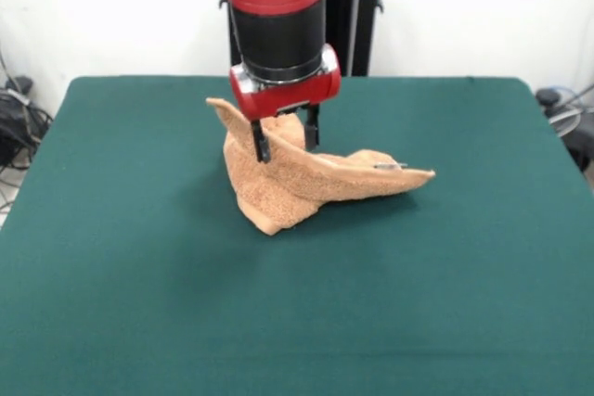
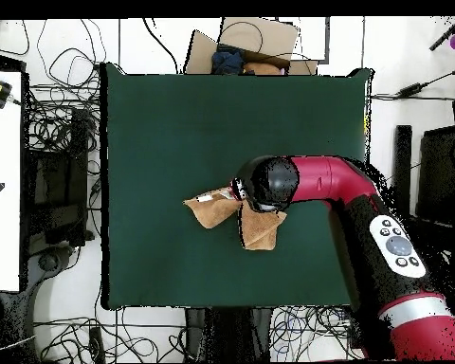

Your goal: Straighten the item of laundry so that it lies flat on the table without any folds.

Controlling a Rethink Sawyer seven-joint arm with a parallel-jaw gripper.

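crumpled terry towel (image 1: 306,183) on the green cloth desk (image 1: 139,257), tool (image 1: 286,143) straddling its raised fold near the middle.

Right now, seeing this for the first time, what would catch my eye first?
Most likely the big red and black arm, coming down over the middle of the green table. Its gripper straddles a raised fold of a crumpled orange-tan towel, which bunches up beneath it and trails one corner with a small tag sideways across the cloth.
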